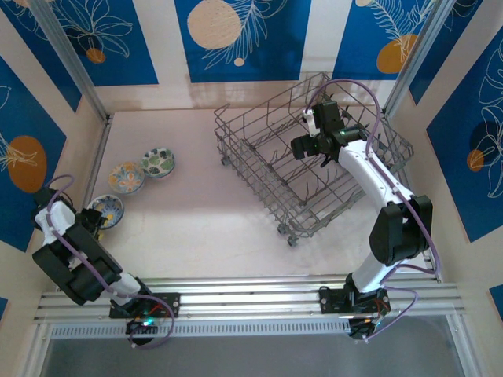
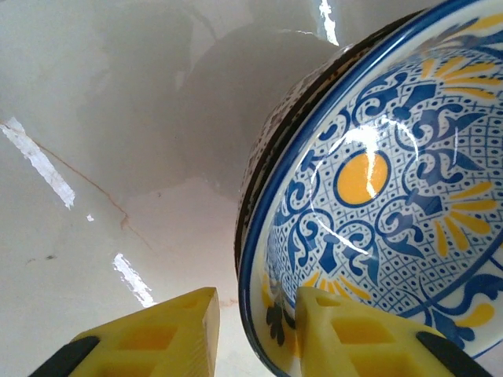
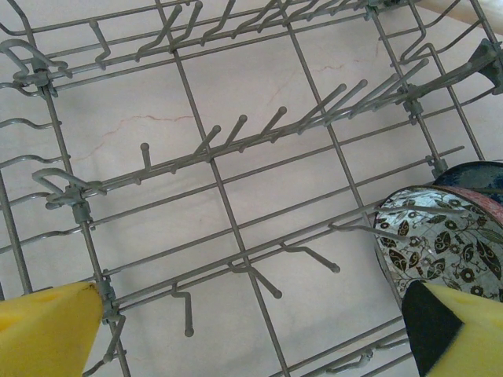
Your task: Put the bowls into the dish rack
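My left gripper (image 2: 257,298) stood parted astride the rim of a blue-and-white bowl (image 2: 369,204) on the table (image 2: 118,118). My right gripper (image 3: 251,294) hung spread wide inside the dish rack (image 3: 211,155), with a floral-patterned bowl (image 3: 440,236) beside one finger.

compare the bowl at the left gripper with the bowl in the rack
The blue bowl, straddled by the left gripper, sits on the table; the leafy bowl is in the rack. The blue bowl shows its inside, white with a yellow dot; the leafy bowl shows its outside, dark leaves. Both are round and patterned.
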Robot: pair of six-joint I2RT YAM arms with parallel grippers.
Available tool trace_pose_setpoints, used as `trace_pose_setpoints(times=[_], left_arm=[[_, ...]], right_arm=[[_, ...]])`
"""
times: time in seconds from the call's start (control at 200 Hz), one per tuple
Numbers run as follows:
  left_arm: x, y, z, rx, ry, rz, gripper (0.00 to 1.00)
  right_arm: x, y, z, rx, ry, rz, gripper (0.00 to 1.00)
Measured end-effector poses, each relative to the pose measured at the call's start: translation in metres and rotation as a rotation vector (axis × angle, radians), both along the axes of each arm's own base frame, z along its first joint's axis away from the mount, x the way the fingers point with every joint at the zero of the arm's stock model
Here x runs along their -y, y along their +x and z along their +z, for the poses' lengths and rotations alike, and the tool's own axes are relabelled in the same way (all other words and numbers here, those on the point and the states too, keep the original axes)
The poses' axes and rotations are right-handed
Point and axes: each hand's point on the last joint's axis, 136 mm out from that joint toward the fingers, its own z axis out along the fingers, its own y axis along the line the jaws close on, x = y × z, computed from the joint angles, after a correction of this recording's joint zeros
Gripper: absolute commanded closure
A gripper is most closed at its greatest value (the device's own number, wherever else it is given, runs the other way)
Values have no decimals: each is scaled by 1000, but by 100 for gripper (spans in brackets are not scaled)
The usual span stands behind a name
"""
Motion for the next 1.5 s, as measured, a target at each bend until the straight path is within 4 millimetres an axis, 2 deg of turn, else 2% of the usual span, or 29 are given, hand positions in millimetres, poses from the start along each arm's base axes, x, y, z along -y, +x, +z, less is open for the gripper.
trace_pose_setpoints(times=[0.39, 0.805, 1.035, 1.261, 1.496], left_arm=[[3, 1, 2, 11, -12, -3, 69], [4, 3, 3, 22, -20, -5, 81], [4, 4, 4, 29, -18, -6, 82], [6, 6, 14, 67, -4, -11, 84], [20, 0, 9, 74, -34, -44, 85]], right_arm=[[-5, 2, -1, -3, -1, 10, 1], [-11, 4, 1, 0, 0, 21, 1], [-14, 5, -2, -7, -2, 26, 1], [-16, 4, -4, -10, -3, 31, 1], [-20, 4, -3, -9, -3, 40, 1]])
